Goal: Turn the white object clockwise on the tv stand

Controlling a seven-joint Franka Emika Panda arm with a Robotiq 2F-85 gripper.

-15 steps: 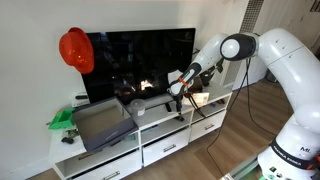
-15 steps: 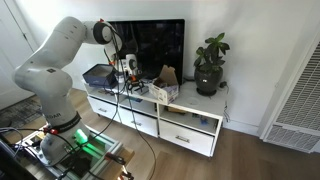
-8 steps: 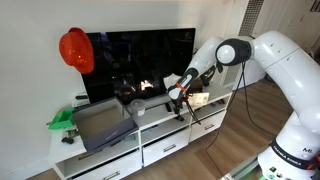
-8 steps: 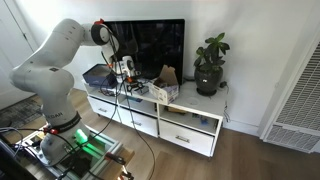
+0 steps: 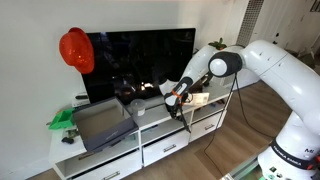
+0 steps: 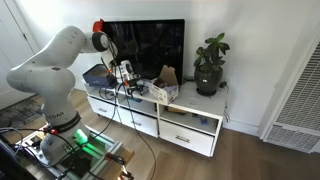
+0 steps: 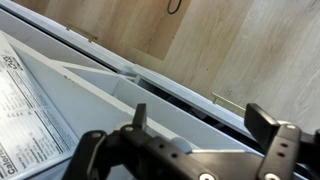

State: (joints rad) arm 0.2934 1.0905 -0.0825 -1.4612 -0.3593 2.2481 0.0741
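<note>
The white object [image 7: 110, 100] is an open box standing on the counter [image 5: 160, 140], filling the lower left of the wrist view. A printed label [image 7: 25, 100] sits on it toward 9 o'clock, and its long edges run from 10 o'clock down toward 4 o'clock. Past those edges, from 12 to 2 o'clock, the wooden floor [image 7: 230, 40] shows, so the object seems to be near the counter's front rim. Its full outline is cut off by the frame, and neither exterior view lets me pick it out with certainty. The tool [image 7: 200, 115] hangs beside it with its fingers spread wide and nothing between them, and it is not touching the object as far as I can tell. I judge this to be the approach step, before any grasp or turning. The next move would be to lower onto an edge or corner that fits between the fingers and close firmly. The wrist would then rotate clockwise, keeping the object upright and on the counter — not over the rim. In an exterior view the tool [image 5: 173, 100] sits in front of the TV [image 5: 140, 60], with a grey bin [image 5: 100, 125] at about 8 o'clock from it. The arm [image 5: 260, 60] rises from its base at the lower right, bends high, and slopes its forearm down toward 8 o'clock. In an exterior view the tool [image 6: 127, 76] points down at the counter top, with the plant [image 6: 210, 65] well apart at 3 o'clock.
</note>
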